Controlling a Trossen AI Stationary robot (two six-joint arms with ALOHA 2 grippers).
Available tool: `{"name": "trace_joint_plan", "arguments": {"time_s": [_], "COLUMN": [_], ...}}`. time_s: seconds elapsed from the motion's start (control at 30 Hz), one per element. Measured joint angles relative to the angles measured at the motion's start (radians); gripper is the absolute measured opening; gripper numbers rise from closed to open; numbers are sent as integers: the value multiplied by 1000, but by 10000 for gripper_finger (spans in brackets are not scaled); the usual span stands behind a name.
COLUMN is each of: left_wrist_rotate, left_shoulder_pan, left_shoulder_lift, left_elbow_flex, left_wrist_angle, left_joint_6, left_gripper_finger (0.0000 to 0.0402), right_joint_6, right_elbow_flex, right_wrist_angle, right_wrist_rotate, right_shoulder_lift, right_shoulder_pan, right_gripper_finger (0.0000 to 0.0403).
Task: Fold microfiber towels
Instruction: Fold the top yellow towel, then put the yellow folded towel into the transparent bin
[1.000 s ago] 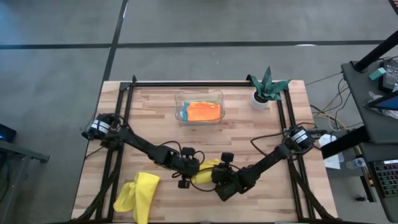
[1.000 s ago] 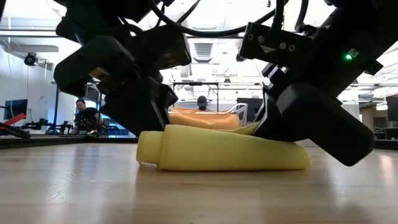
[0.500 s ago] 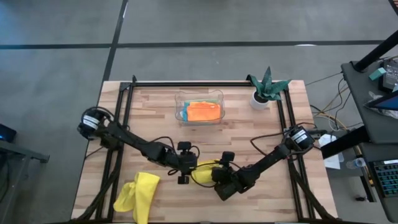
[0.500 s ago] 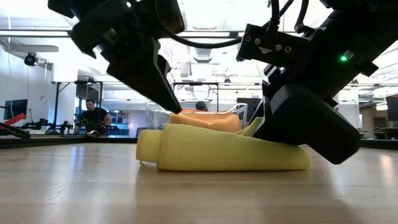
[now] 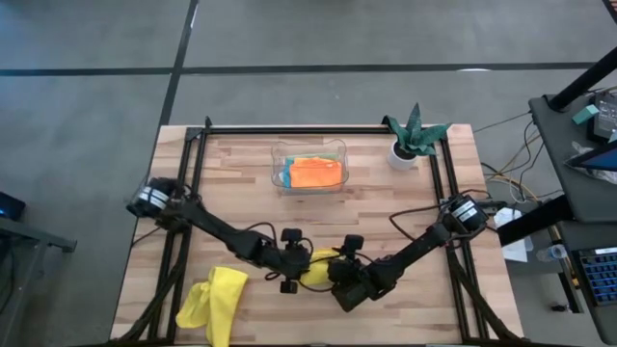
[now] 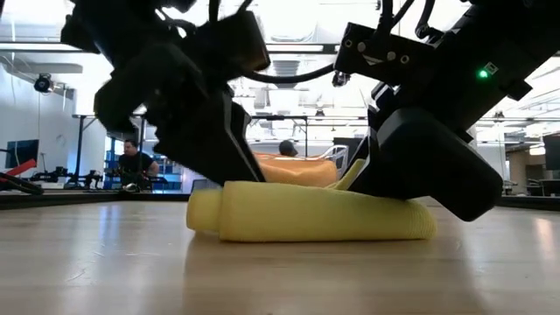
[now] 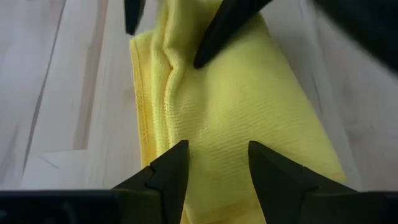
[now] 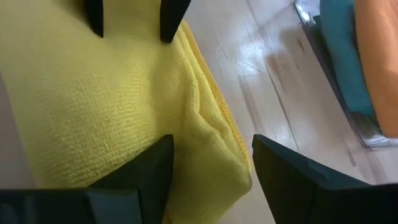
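A folded bright yellow towel (image 5: 319,262) lies flat on the wooden table near its front edge, its rolled fold (image 6: 214,213) toward the table's left. My left gripper (image 5: 297,273) stands open over the towel's left end, and its fingers (image 7: 169,171) straddle a strip of flat cloth (image 7: 236,99). My right gripper (image 5: 338,274) stands open over the right end (image 8: 106,106), slanting down. The two grippers face each other across the towel. My left gripper's fingertip (image 6: 248,171) comes down to the towel's top near the rolled fold, slanting from the table's left; I cannot tell whether it touches. My right gripper's fingers (image 8: 147,168) hang right over the towel's right end; its own body hides whether they touch.
A second yellow towel (image 5: 214,301) lies crumpled at the front left. A clear tray (image 5: 280,154) at the far middle holds an orange towel (image 5: 316,173) and a turquoise one (image 8: 339,56). A potted plant (image 5: 415,135) stands at the far right corner.
My left gripper has lifted a little, then come down again to the towel's left end. The folded towel has stayed flat on the table.
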Motion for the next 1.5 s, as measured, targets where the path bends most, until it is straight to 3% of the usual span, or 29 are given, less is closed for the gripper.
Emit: {"name": "trace_joint_plan", "arguments": {"time_s": [0.43,0.7,1.03,1.2,1.3,1.5], "left_wrist_rotate": [2,3,-27,-29,-85,-122], "left_shoulder_pan": [0,1,-35,-128,-174,-203], "left_shoulder_lift": [25,-24,-128,-87,-63,-33], "left_elbow_flex": [3,15,30,30,31,42], "left_wrist_angle": [-8,-100,-126,-42,-38,-39], "left_joint_6": [0,3,51,88,89,60], "left_gripper_finger": [151,151,150,150,150,151], "right_joint_6": [12,174,245,300,305,302], "right_elbow_flex": [114,216,221,217,215,214], "right_wrist_angle": [-215,-488,-488,-489,-489,-488], "right_wrist_rotate": [96,137,135,142,171,185], "right_shoulder_lift": [-5,-8,-8,-6,-5,-5], "right_shoulder_pan": [25,91,212,253,262,256], "right_gripper_finger": [210,210,210,210,210,210]}}
